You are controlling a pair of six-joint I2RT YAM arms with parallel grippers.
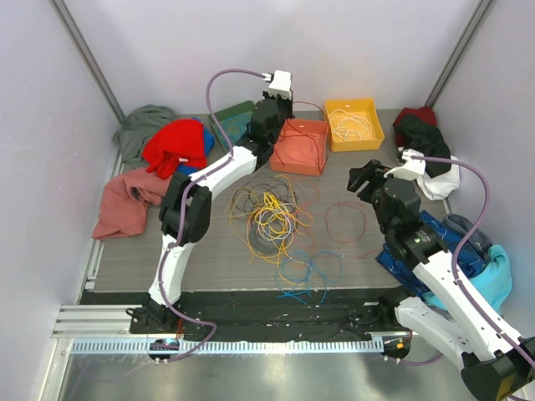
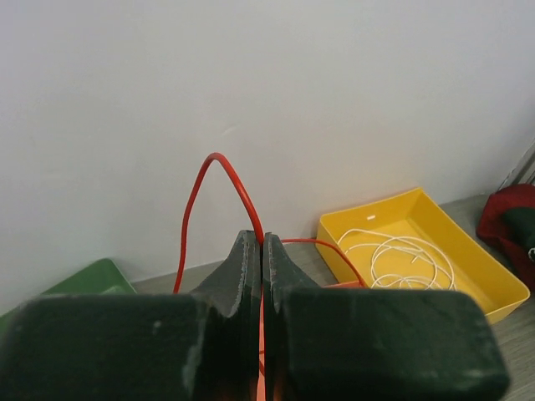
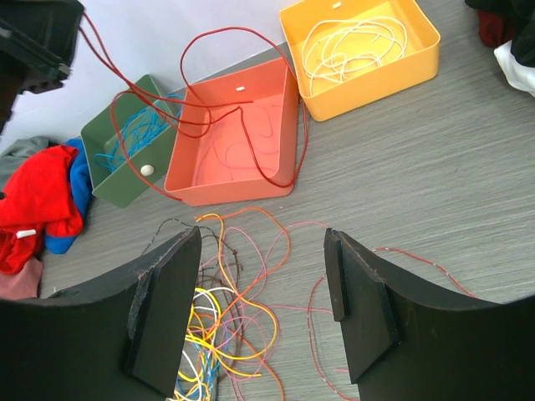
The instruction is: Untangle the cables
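Left gripper (image 2: pixel 262 242) clenched on red cable (image 2: pixel 194 200) by orange bin (image 3: pixel 234 190).
Right gripper (image 3: pixel 261 251) released, hovering beside cable pile (image 1: pixel 272 217).

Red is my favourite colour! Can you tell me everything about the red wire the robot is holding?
The red cable is thin, smooth and bendy, likely plastic-coated. The shut left gripper pinches it, so one loop arches above the fingertips. The rest hangs in big loops into the orange tray, drapes over its rim, and crosses the green bin.
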